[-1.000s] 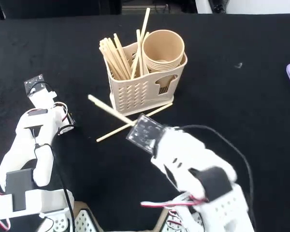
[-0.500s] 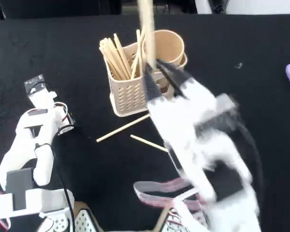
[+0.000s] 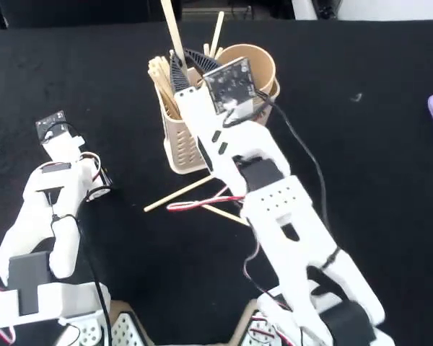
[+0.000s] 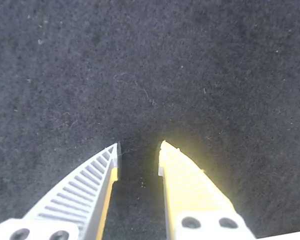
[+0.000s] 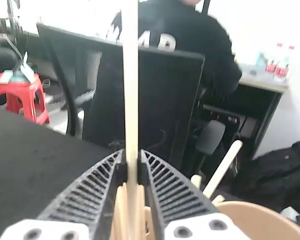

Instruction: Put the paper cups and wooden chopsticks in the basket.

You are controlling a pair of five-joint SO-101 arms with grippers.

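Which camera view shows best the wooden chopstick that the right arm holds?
The right wrist view: the pale wooden chopstick is close, clamped between the jaws. The high view shows its top end over the beige slotted basket.

In the basket (image 3: pixel 177 144) stand paper cups (image 3: pixel 265 68), right, and chopsticks (image 3: pixel 161 78), left; two loose chopsticks (image 3: pixel 175 196) lie on the table (image 3: pixel 361 180) just before the basket.

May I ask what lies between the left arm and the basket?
In the high view, only bare table separates the left arm from the basket.
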